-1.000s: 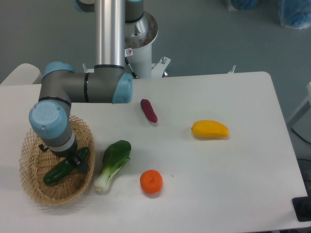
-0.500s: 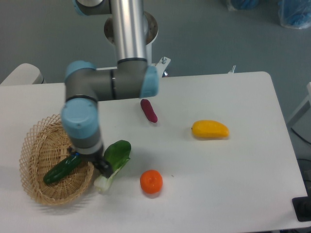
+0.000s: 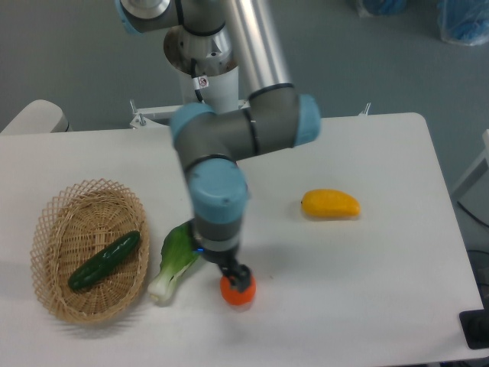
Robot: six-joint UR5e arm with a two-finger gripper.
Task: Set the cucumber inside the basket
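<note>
The dark green cucumber (image 3: 105, 260) lies slanted inside the tan wicker basket (image 3: 53, 229) at the left of the table. My gripper (image 3: 235, 276) is far to the right of the basket, hanging low over the orange fruit (image 3: 238, 293) and covering only its upper part. It holds nothing that I can see. Its fingers are dark and seen from above, so I cannot tell whether they are open or shut.
A leafy bok choy (image 3: 173, 261) lies between the basket and my gripper. A yellow mango (image 3: 330, 204) lies to the right. My arm hides the small purple eggplant. The table's front edge is near.
My arm has swung right, from above the basket, past the bok choy, to over the orange fruit. The cucumber stays lying in the basket, free of the gripper.
</note>
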